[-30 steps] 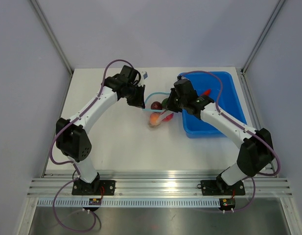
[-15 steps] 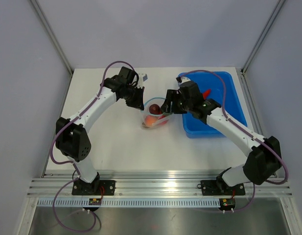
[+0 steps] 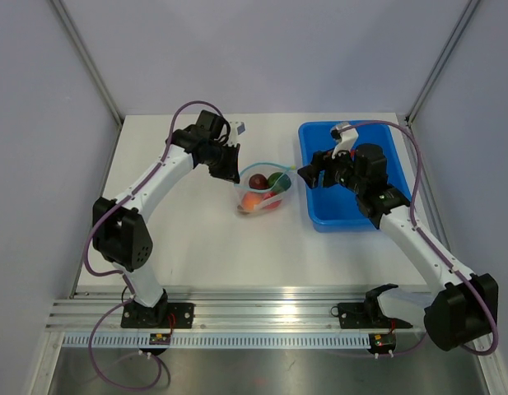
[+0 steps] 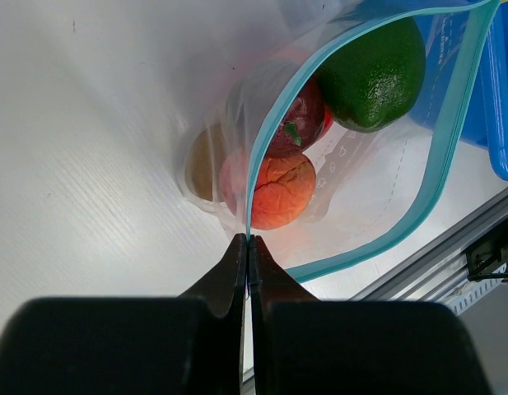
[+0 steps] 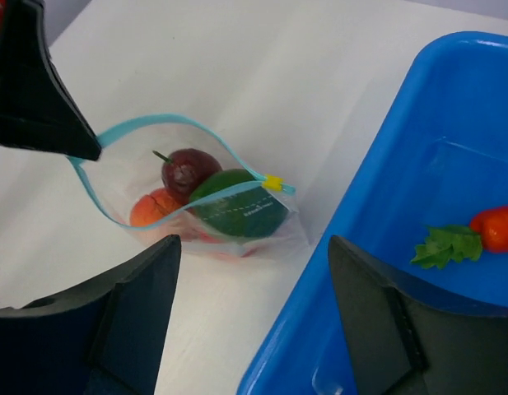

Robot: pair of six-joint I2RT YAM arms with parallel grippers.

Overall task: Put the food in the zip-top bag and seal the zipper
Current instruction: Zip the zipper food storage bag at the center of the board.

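Observation:
The clear zip-top bag (image 3: 263, 190) lies on the white table, its mouth open. Its teal zipper (image 4: 441, 156) has a yellow slider (image 5: 272, 183) at the right end. Inside are several pieces of food, among them a green round (image 4: 374, 72), a dark red round (image 5: 187, 169) and an orange one (image 4: 280, 190). My left gripper (image 4: 249, 239) is shut on the zipper's left end (image 3: 235, 174). My right gripper (image 5: 254, 240) is open and empty. It hangs apart from the bag, over the tray's left wall (image 3: 318, 169). An orange carrot (image 5: 497, 228) with green leaves lies in the tray.
The rigid blue tray (image 3: 352, 220) stands right of the bag, its near wall (image 5: 385, 193) just beside the bag's slider end. Grey walls close in the table on the left, back and right. The aluminium rail runs along the near edge.
My right gripper opened, let go of the bag's right rim and drew back rightward over the tray. The bag's mouth sagged into a rounder loop. The left gripper kept its hold.

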